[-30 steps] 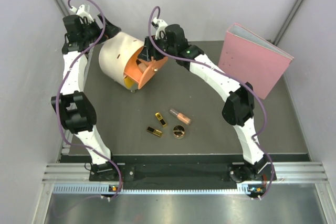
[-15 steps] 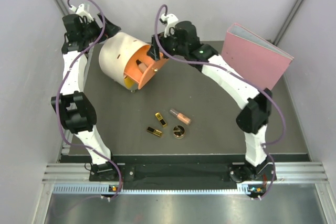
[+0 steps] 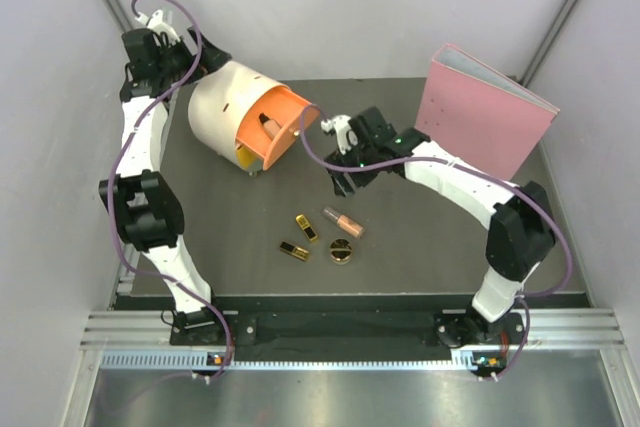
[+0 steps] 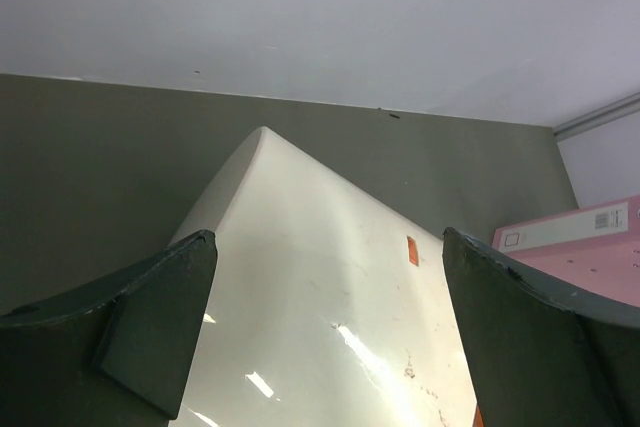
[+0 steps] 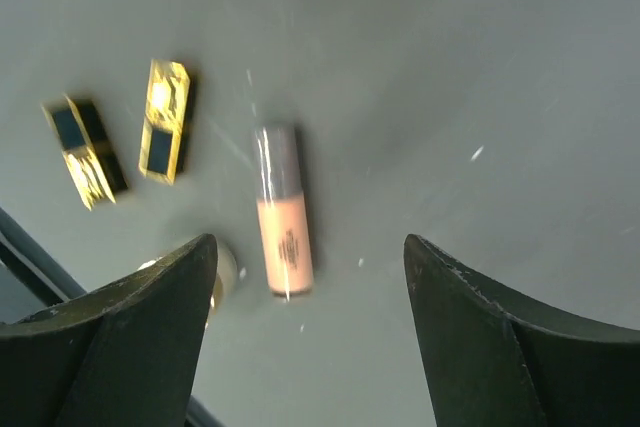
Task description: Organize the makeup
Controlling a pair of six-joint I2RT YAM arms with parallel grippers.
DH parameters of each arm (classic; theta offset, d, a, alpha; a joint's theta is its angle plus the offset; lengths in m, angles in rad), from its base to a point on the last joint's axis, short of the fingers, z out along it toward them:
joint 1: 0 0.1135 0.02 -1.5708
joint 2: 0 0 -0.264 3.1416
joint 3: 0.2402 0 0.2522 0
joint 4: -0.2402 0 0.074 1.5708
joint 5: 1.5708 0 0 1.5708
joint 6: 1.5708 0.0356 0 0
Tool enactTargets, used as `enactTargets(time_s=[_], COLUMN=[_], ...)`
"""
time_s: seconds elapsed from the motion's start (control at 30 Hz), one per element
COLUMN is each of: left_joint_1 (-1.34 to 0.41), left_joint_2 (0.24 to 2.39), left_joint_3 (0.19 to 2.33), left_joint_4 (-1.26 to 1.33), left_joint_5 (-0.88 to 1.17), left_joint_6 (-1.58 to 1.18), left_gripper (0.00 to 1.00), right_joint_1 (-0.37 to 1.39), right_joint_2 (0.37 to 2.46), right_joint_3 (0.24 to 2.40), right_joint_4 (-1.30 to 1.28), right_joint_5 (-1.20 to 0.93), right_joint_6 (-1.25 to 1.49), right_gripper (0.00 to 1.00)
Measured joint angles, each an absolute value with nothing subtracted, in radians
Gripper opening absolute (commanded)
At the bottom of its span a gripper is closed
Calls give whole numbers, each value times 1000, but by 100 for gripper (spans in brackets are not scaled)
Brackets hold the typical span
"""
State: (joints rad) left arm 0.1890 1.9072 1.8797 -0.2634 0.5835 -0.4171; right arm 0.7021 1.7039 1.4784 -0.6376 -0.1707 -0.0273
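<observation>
A: Where does the peach bottle [image 5: 283,232] lie?
B: Flat on the table [image 5: 450,67], beneath the right gripper [image 5: 308,247]. Its jaws gape wide, holding nothing. A lipstick case [image 5: 166,121] lies beside the bottle.

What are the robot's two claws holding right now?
The right gripper hangs open and empty above the peach bottle on the table. The left gripper is open astride the cream box; it is not gripping it.

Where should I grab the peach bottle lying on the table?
Across the middle of the peach bottle, from straight above: it lies flat on its side, with bare table along both long sides.
</observation>
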Motion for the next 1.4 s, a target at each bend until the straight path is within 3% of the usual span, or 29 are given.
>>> enactTargets(time_s=[0.33, 0.53, 0.77, 1.03, 1.4], left_joint_1=[189, 189, 189, 189, 189], left_joint_2=[1907, 1907, 1907, 1907, 1908], left_joint_3=[1879, 1879, 1880, 1880, 1880], left_joint_4=[-264, -270, -272, -273, -337], left_joint_5=[583, 581, 578, 567, 501], left_joint_6=[-415, -408, -409, -415, -389], left_gripper=[99, 99, 99, 99, 98], right_joint_1=[702, 702, 706, 741, 760], right_joint_2=[1876, 1958, 2009, 2109, 2143], right_joint_3=[1437, 1478, 1546, 1599, 1652], right_joint_4=[-680, -704, -730, -801, -892], right_joint_5=[-230, -283, -318, -324, -287], right_joint_6=[-80, -99, -105, -104, -95], right_gripper=[65, 61, 48, 44, 4])
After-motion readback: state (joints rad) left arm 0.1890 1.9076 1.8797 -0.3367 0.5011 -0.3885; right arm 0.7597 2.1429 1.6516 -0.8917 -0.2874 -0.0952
